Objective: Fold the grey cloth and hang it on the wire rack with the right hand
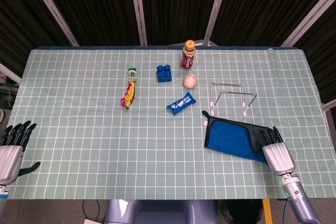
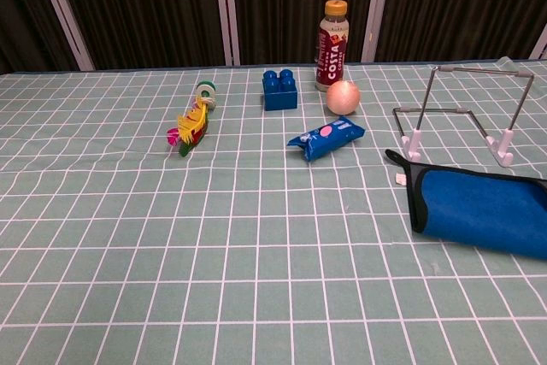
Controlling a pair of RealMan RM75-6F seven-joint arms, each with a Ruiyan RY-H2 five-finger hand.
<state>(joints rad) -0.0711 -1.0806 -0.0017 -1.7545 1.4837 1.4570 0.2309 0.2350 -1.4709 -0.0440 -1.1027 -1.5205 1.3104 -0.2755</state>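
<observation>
Head view: the right hand point(image 1: 276, 151) rests its fingers on the grey cloth point(image 1: 234, 138) (blue face up), grip unclear, just before the wire rack point(image 1: 229, 97); left hand point(image 1: 10, 150) open. Chest view: cloth flat on the surface point(image 2: 214, 245)

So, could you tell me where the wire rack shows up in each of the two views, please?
Head view: the wire rack stands right of centre, just beyond the cloth.
Chest view: the wire rack stands at the right edge, behind the cloth.
Shared landmark: the peach-coloured ball, left of the rack in both.
</observation>
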